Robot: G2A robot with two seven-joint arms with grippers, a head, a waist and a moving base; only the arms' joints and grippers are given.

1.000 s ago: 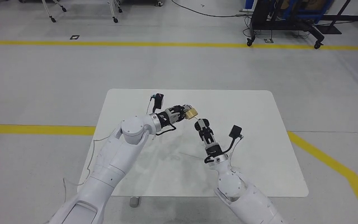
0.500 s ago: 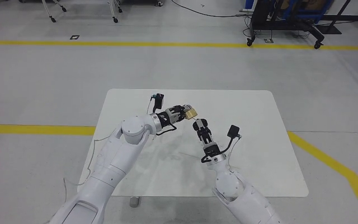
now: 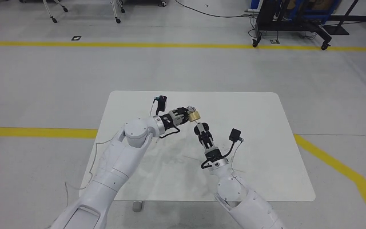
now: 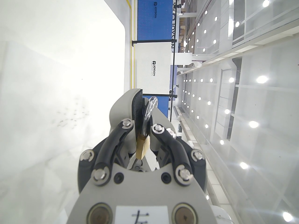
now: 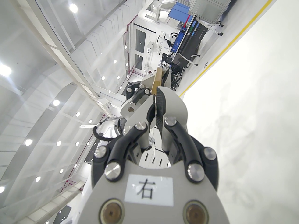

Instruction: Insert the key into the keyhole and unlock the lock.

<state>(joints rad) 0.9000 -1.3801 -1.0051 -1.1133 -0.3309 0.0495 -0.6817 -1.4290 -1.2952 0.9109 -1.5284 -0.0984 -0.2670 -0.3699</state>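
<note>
Lock [image 3: 195, 115] in L fingers [image 4: 121, 115], over table [image 3: 257, 114]

Left gripper [image 3: 187, 113] with the lock [image 3: 195, 115] and right gripper [image 3: 198, 128] stand just beside each other, almost no gap between. Free passage lies over the table's [image 3: 269, 149] right half.

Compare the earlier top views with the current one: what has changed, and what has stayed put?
The right gripper has edged across the table toward the lock, narrowing the gap to it. The left gripper stays shut on the lock, holding it in the same spot above the table.
</note>
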